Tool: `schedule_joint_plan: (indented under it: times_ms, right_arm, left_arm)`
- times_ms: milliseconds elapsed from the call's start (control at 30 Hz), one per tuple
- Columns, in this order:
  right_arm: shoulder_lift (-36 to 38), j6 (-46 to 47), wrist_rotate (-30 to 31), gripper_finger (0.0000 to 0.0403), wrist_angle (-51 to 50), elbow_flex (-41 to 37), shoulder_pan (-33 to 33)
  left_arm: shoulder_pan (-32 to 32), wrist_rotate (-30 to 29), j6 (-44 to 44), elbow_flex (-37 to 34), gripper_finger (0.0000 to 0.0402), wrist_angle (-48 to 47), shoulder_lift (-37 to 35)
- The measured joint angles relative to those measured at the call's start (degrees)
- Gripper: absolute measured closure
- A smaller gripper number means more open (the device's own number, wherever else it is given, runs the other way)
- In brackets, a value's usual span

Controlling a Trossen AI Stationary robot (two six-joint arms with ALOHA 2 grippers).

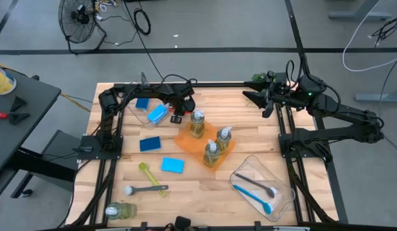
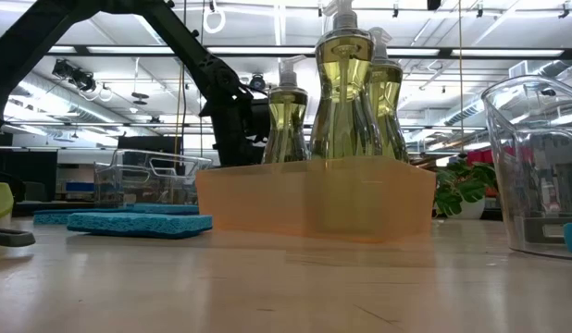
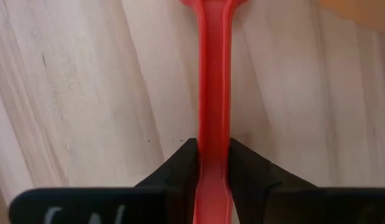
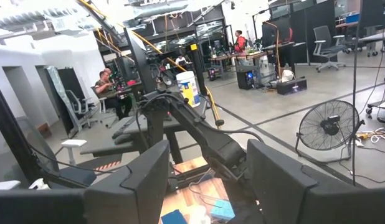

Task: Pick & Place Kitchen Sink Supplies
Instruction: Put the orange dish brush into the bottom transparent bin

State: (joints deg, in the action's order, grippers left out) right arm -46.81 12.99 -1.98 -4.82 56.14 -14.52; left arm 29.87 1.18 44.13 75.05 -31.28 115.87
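Red brush [image 3: 214, 81]: its handle lies flat on the wooden desk [image 1: 185, 186], upper centre of the high view, just left of the orange tray [image 1: 185, 142]. The left tool [image 3: 213, 163] has both fingers [image 3: 180, 168] pressed against the handle, closed on it. The right tool [image 4: 208, 180] waits raised at the upper right of the high view, jaws apart and holding nothing. Three pump bottles [image 1: 211, 154] stand upright in the tray; a fourth bottle [image 1: 119, 210] lies at lower left. Blue sponges [image 1: 149, 144] sit left of centre. A clear bin [image 1: 283, 190] at lower right holds a blue brush [image 1: 253, 196].
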Motion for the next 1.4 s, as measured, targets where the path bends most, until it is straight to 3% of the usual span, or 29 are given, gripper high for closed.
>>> schedule_joint_plan:
  times_ms: [167, 533, 1100, 1400]
  right_arm:
    - [0.0, 0.02, -0.06, 0.0188, 0.0, 0.0, 0.0]
    - [-0.01, 0.02, -0.48, 0.0188, 0.02, 0.0, 0.0]
    - [0.0, -3.0, 0.0, 0.0188, 0.09, 0.0, 0.0]
    - [0.0, -6.52, 0.02, 0.0188, 0.88, 0.0, -0.01]
  left_arm:
    - [0.13, -1.25, 0.07, 0.71, 0.0338, 0.98, 0.11]
    - [1.2, -4.19, 2.05, 9.7, 0.0328, 0.65, 0.15]
    - [4.26, -4.38, 0.88, 34.08, 0.0336, -12.03, 0.07]
    - [3.25, -0.59, -8.02, 48.97, 0.0331, -15.96, 0.02]
